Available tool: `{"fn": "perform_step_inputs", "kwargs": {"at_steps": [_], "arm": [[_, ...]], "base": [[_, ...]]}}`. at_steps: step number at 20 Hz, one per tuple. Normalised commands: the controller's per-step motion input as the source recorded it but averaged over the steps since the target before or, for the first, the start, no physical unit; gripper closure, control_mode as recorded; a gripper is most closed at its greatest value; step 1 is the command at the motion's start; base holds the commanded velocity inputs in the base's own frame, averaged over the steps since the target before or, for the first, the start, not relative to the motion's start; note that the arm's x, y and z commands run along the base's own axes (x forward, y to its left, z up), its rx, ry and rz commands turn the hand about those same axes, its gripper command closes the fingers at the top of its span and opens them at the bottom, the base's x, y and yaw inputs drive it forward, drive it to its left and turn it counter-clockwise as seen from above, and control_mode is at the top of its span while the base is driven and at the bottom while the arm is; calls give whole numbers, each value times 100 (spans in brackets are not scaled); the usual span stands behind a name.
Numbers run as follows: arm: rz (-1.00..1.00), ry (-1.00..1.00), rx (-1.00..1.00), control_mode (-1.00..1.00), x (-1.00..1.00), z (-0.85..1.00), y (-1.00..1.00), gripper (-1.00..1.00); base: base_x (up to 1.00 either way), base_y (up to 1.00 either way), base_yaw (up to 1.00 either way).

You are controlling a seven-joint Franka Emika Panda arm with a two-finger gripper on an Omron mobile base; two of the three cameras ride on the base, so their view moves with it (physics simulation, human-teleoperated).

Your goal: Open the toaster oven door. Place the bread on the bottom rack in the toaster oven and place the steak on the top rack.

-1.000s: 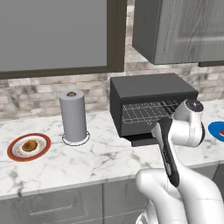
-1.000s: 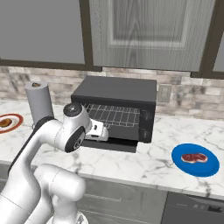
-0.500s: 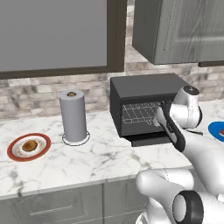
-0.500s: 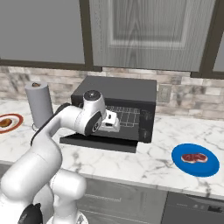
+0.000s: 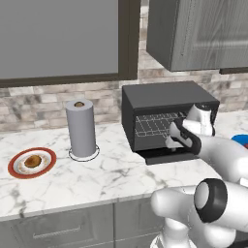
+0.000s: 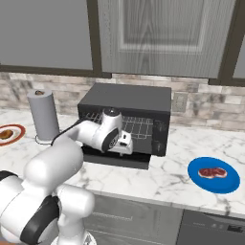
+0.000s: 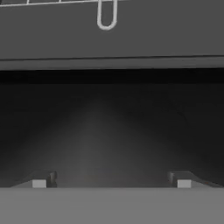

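The black toaster oven [image 5: 167, 99] [image 6: 125, 98] stands at the back of the counter. Its door [image 5: 163, 156] [image 6: 114, 161] lies folded down flat in front of it. Inside show the top rack [image 5: 156, 119] and the bottom rack [image 5: 154, 131], whose loop handle [image 7: 106, 17] is at the top of the hand view. My gripper [image 5: 173, 139] [image 6: 127, 145] [image 7: 111, 183] hovers just over the door [image 7: 109, 127] at the oven mouth, open and holding nothing. On a red plate [image 5: 18, 170] at the far left sits the bread [image 5: 32, 161] [image 6: 4, 134]. The steak [image 6: 212, 172] lies on a blue plate [image 6: 225, 184] to the right.
A paper-towel roll [image 5: 81, 128] [image 6: 43, 115] stands upright left of the oven. Wall cabinets [image 6: 158, 36] hang above. The marble counter [image 5: 97, 177] runs between the red plate and the oven, with drawer fronts below its front edge.
The arm has swung forward and down, bringing the hand close over the lowered door at the oven mouth. The jaws have stayed open. Bread and steak have not moved.
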Motion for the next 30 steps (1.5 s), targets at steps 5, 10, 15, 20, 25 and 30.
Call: {"fn": "perform_step_inputs", "kwargs": {"at_steps": [5, 10, 15, 20, 25, 30], "arm": [[0, 1, 0, -100, -34, -100, 6, -100], [0, -4, 0, -100, -42, -100, 6, -100], [0, -9, -1, -100, -27, -82, 28, -100], [0, -11, 0, -100, -10, 62, 13, -100], [0, -5, 0, -100, 34, 33, 34, -100], [0, -3, 0, -100, 57, -6, 11, -100]], "base": [[0, 0, 0], [0, 0, 0], [0, 0, 0], [0, 0, 0], [0, 0, 0], [0, 0, 0]]}}
